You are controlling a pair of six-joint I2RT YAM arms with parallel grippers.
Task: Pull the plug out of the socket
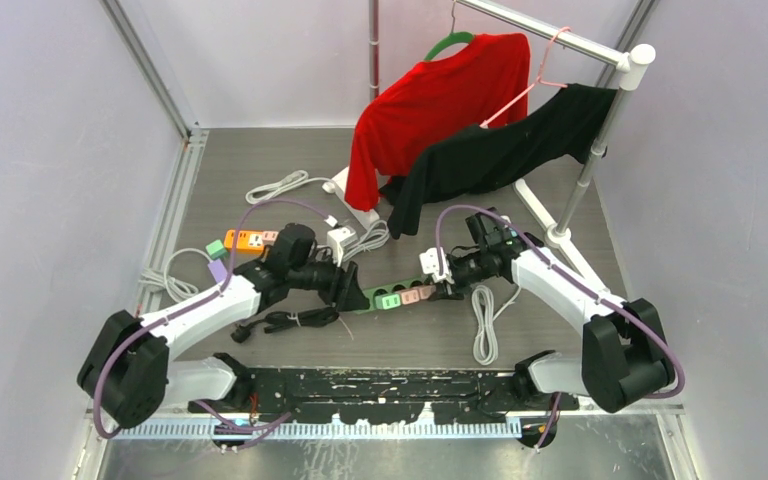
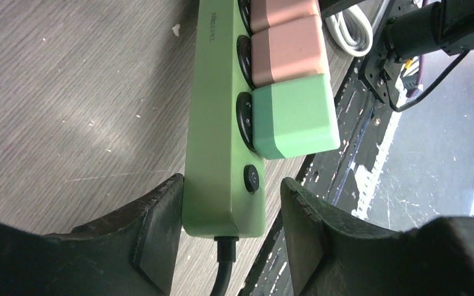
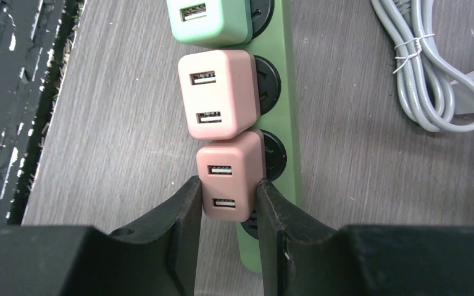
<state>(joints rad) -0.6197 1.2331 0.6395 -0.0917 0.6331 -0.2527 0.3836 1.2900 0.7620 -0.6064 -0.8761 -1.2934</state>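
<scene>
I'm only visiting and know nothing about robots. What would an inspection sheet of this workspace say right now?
Surface: grey wood-grain table.
Job's things: green power strip held up off the table; a green adapter and two pink ones plugged in, including the gripped pink adapter.
Clutter: orange power strip, white adapter.
Grippers: left gripper open, straddling the strip's switch end; right gripper shut on the pink adapter.
Cables: bundled white cord, black cord.
Surroundings: clothes rack holding a red shirt and a black shirt; pale walls.
</scene>
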